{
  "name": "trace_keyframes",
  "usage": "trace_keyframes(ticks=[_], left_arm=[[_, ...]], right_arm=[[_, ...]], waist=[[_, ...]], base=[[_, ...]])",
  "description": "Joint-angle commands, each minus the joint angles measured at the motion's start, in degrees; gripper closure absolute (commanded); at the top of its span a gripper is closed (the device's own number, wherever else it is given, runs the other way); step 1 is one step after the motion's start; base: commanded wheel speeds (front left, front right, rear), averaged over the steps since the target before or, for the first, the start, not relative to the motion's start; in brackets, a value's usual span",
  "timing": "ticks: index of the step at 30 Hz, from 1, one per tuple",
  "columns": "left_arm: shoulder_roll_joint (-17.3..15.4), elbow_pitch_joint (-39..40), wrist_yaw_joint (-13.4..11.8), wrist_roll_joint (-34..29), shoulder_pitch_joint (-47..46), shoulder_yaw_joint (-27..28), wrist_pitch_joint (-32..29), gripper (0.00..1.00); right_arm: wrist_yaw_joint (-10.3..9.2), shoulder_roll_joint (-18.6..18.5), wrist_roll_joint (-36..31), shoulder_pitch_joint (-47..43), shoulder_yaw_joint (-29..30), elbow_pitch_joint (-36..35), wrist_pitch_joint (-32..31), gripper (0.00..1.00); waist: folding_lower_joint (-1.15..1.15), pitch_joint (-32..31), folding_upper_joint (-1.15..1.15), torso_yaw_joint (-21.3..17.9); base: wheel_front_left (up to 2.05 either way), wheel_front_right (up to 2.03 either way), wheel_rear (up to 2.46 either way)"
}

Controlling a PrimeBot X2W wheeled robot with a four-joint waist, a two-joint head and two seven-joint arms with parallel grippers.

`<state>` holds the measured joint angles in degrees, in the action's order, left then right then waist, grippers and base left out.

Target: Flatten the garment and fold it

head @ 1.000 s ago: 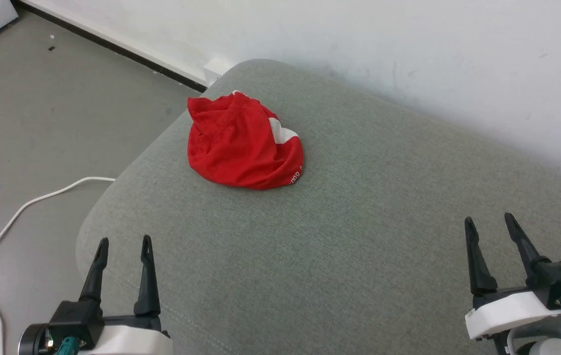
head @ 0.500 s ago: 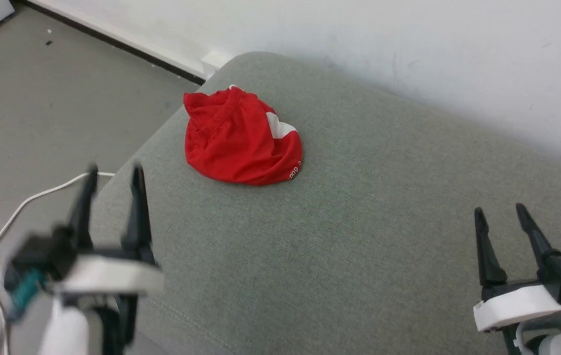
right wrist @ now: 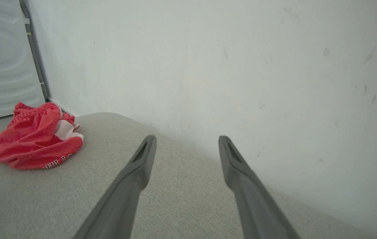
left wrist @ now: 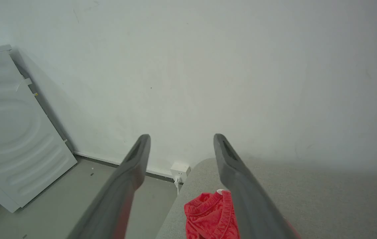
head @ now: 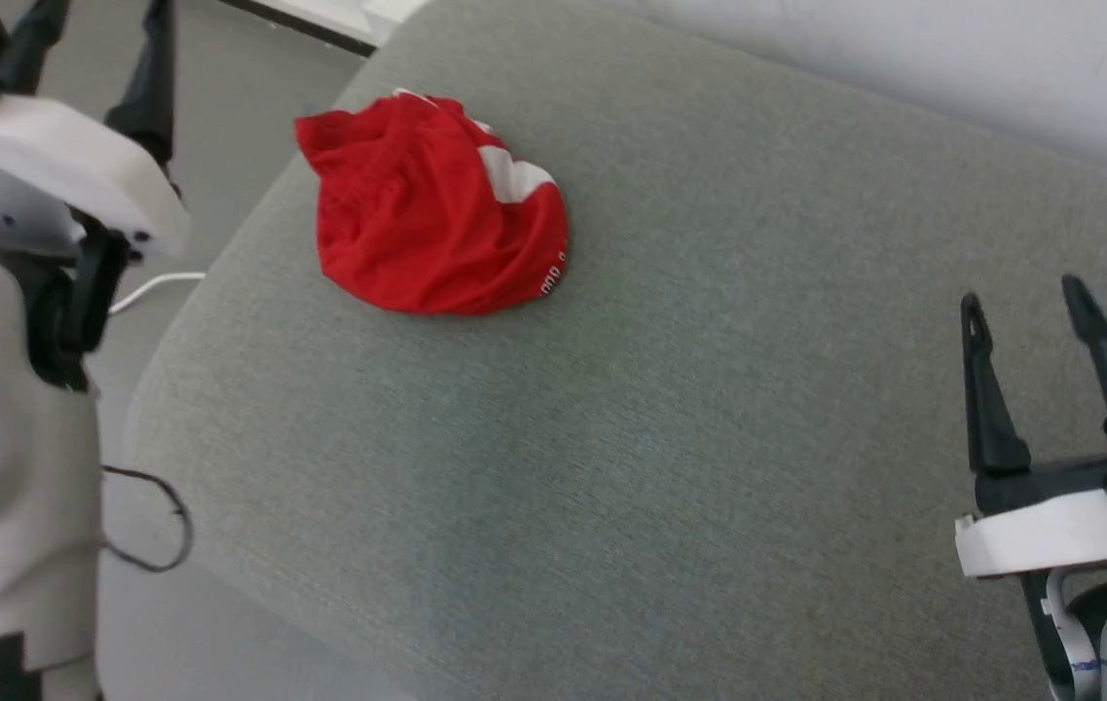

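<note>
Head view shows you the garment bunched in a red heap near the far left corner of the grey padded seat, with white lettering at its near edge. Your left pincer is raised to its left, fingers apart. Your right pincer, also spread, is well apart from it and empty.

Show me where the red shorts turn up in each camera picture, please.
Head view: the red shorts lie crumpled upper left of centre, near the far corner of the grey cushion.
Left wrist view: red shorts at the bottom edge, just right of centre.
Right wrist view: red shorts at the left edge, mid-height.
Shared landmark: the grey cushion under them, beside the white wall.
</note>
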<state>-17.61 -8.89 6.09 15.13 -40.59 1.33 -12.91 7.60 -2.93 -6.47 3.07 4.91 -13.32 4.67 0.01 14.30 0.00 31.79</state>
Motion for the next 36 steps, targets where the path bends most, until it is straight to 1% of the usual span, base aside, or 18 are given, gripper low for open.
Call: trace_keyframes(ticks=[1, 5, 6, 10, 17, 20, 24, 25, 26, 27, 31, 36], left_arm=[[-1.57, -3.42, 0.64, 0.73, -2.24, -1.05, -2.12, 0.0], [-4.57, -11.57, 1.2, 4.15, -5.3, -2.96, -7.09, 0.0], [-4.57, -11.57, 1.2, 4.15, -5.3, -2.96, -7.09, 0.0], [-5.36, -17.24, 1.34, 8.67, -6.56, -3.54, -7.67, 0.0], [-7.0, -22.33, 1.38, 18.68, -6.92, -10.51, -6.13, 0.0], [-7.99, -24.67, 1.38, 21.88, -6.91, -12.85, -7.08, 0.0], [-8.71, -27.9, 1.39, 24.6, -6.9, -15.94, -9.4, 0.0], [-8.92, -28.34, 1.39, 25.19, -7.0, -16.59, -9.35, 0.16], [-9.27, -28.62, 1.39, 25.41, -7.2, -17.2, -8.67, 0.69], [-9.55, -28.97, 1.39, 25.51, -7.37, -17.69, -7.8, 1.0], [-10.47, -29.94, 1.39, 26.94, -8.11, -19.63, -5.55, 1.0], [-13.27, -30.4, 1.39, 28.0, -9.6, -21.11, -3.72, 1.0]], right_arm=[[-0.11, 0.05, -0.99, 1.5, -0.65, -2.18, -1.01, 0.0], [-0.11, -0.44, -2.73, 3.23, -2.39, -6.9, -3.47, 0.0], [-0.11, -0.44, -2.73, 3.23, -2.39, -6.9, -3.47, 0.0], [-0.11, -1.57, -3.33, 4.81, -3.86, -11.07, -5.81, 0.0], [-0.11, -3.43, -3.91, 5.41, -3.78, -15.73, -9.42, 0.0], [-0.11, -3.84, -3.72, 5.23, -3.5, -16.9, -10.17, 0.0], [-0.11, -4.05, -3.63, 5.47, -3.55, -17.75, -10.78, 0.0], [-0.11, -4.03, -3.58, 5.63, -3.62, -17.83, -10.87, 0.0], [-0.11, -4.03, -3.54, 5.85, -3.71, -17.88, -10.94, 0.0], [-0.11, -4.01, -3.5, 6.08, -3.78, -17.93, -10.98, 0.0], [-0.11, -3.83, -3.25, 6.59, -3.63, -17.44, -10.68, 0.0], [-0.11, -2.76, -2.44, 6.33, -3.12, -15.82, -8.84, 0.0]], waist=[[-0.01, 5.88, 0.0, -3.64], [-0.01, 9.2, 0.0, -5.98], [-0.01, 9.2, 0.0, -5.98], [-0.01, 12.38, 0.0, -8.07], [-0.01, 16.28, 0.0, -10.14], [-0.01, 17.25, 0.0, -10.46], [-0.01, 18.06, 0.0, -10.75], [-0.01, 18.21, 0.0, -10.83], [-0.01, 18.33, 0.0, -10.91], [-0.01, 18.38, 0.0, -10.98], [-0.01, 17.77, 0.0, -11.12], [-0.01, 15.14, 0.0, -11.56]], base=[[0.0, 0.0, 0.0], [0.0, 0.0, 0.0], [0.0, 0.0, 0.0], [0.0, 0.0, 0.0], [0.0, 0.0, 0.0], [0.0, 0.0, 0.0], [0.0, 0.0, 0.0], [0.0, 0.0, 0.0], [0.0, 0.0, 0.0], [0.0, 0.0, 0.0], [0.0, 0.0, 0.0], [0.0, 0.0, 0.0]])
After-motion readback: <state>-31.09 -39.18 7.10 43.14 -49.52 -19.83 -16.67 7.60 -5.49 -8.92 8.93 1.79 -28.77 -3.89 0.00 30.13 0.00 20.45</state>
